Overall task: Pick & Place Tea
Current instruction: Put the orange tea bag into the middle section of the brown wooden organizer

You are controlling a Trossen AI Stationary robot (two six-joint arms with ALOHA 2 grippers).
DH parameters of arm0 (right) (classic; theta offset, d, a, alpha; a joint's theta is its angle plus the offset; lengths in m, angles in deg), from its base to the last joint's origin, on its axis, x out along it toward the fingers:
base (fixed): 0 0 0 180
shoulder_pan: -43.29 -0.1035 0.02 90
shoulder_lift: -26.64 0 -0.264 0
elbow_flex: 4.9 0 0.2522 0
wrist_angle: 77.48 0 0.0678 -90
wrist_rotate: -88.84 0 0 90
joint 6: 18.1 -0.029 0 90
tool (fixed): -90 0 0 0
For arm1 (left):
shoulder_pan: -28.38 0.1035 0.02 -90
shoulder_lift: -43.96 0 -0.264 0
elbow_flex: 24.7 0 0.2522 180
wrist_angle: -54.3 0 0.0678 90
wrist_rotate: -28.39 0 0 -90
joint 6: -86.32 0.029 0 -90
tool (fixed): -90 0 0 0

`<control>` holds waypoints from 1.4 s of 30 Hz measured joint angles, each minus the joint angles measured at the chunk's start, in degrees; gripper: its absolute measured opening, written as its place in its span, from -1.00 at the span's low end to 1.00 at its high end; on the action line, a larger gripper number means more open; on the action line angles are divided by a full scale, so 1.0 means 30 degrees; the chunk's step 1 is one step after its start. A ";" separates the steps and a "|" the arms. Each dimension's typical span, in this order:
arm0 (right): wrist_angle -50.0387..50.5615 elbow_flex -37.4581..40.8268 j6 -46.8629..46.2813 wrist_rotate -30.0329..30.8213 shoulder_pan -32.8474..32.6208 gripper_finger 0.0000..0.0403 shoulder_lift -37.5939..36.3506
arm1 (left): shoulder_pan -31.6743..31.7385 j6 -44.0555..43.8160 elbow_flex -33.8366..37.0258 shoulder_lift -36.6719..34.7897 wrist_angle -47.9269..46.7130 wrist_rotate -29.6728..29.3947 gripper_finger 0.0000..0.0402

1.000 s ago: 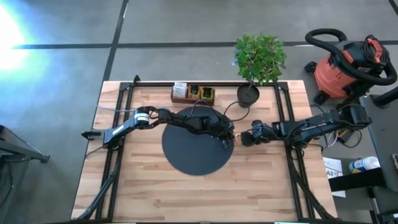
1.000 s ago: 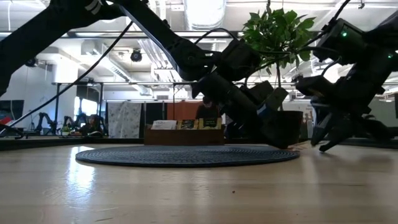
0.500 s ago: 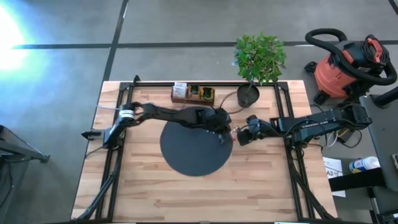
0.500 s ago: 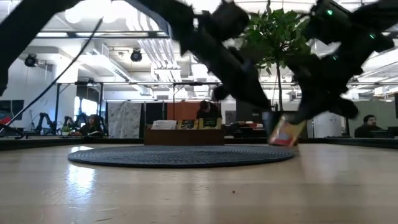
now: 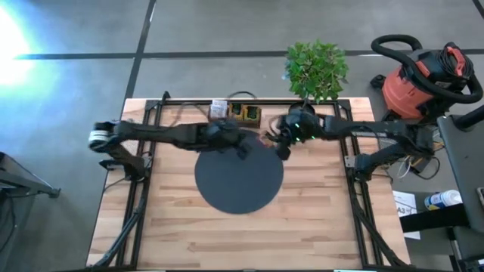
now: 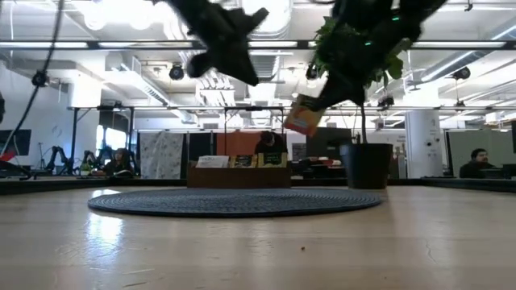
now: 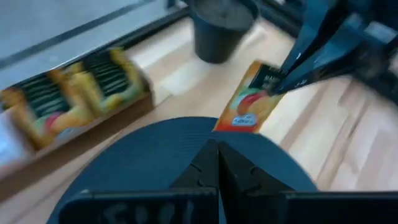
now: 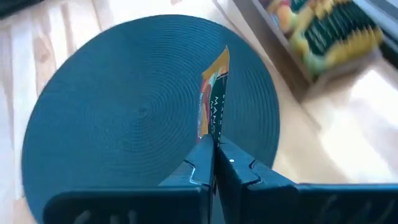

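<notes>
The left claw [image 7: 217, 163] is sitting with its two dark fingers pressed together, pointing over the far part of the round black mat [image 7: 155, 155] that is lying on the wooden surface [image 7: 348, 137]. Beyond the mat, the right claw [image 7: 283, 78] is pinching one corner of an orange tea sachet [image 7: 246, 106], which is hanging tilted in the air above the mat's far edge. A wooden box [image 7: 74, 106] of more sachets is standing off to one side, and a dark plant pot [image 7: 221, 28] is standing behind the hanging sachet.
</notes>
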State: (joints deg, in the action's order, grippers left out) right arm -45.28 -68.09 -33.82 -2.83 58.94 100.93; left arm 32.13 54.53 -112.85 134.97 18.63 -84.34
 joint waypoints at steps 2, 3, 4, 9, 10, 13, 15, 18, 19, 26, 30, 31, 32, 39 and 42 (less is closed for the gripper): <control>0.0399 -0.1378 0.1343 -0.0802 0.0640 -0.96 0.1412 | -0.0090 -0.1386 0.1612 -0.1639 0.0582 -0.0611 -1.00; 0.0705 -0.2128 0.2119 -0.1100 0.0885 -0.96 0.2196 | -0.0129 -0.1966 0.2418 -0.2431 0.0837 -0.0875 -1.00; 0.0970 -0.2913 0.2926 -0.1346 0.1111 -0.96 0.2988 | -0.0189 -0.2473 0.3252 -0.3161 0.1096 -0.1142 -1.00; 0.2912 -0.7261 0.6463 -0.1476 0.1782 -0.96 0.6928 | -0.0495 -0.4961 0.6715 -0.6150 0.2300 -0.2493 -1.00; 0.3239 -0.8135 0.7010 -0.1472 0.1914 -0.96 0.7634 | -0.0494 -0.5280 0.7238 -0.6753 0.2655 -0.2616 -1.00; 0.4204 -1.0711 0.8369 -0.1461 0.2297 -0.96 0.9545 | -0.0531 -0.6001 0.8446 -0.7918 0.2931 -0.2640 -1.00; 0.4691 -1.2312 0.9075 -0.1450 0.2543 -0.96 1.0594 | -0.0643 -0.6180 0.9054 -0.8513 0.2942 -0.2673 -1.00; 0.5304 -1.4484 1.0284 -0.1257 0.2864 -0.96 1.2013 | -0.0736 -0.6156 0.9740 -0.9372 0.3191 -0.2826 -1.00; 0.5423 -1.5152 1.0669 -0.1003 0.2936 -0.96 1.2440 | -0.0743 -0.6156 0.9953 -0.9577 0.3219 -0.2939 -1.00; 0.7126 -1.9272 1.3209 -0.0316 0.3146 -0.96 1.5476 | -0.0736 -0.5916 1.1074 -1.0712 0.3351 -0.4111 -1.00; 0.8543 -2.1552 1.4066 0.0442 0.3163 -0.96 1.7252 | -0.0736 -0.5823 1.1441 -1.1074 0.3314 -0.4219 -1.00; 0.8805 -2.2097 1.4294 0.0861 0.3190 -0.96 1.7653 | -0.0736 -0.5812 1.1465 -1.1134 0.3262 -0.4265 -1.00; 0.9124 -2.2637 1.4397 0.1191 0.3244 -0.96 1.7999 | -0.0736 -0.5795 1.1467 -1.1164 0.3243 -0.4276 -1.00; 1.2465 -2.5272 1.4261 0.1483 0.3566 -0.96 1.9772 | -0.0736 -0.4750 1.1467 -1.1172 0.3197 -0.4351 -1.00; 1.2522 -2.5290 1.4075 0.0643 0.3594 -0.96 1.9839 | -0.0699 -0.4348 1.1467 -1.1172 0.3197 -0.4480 -1.00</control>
State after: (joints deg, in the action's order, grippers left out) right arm -7.72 -143.96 8.40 -0.90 69.73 160.44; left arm 30.03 41.49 -78.45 101.45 28.22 -97.78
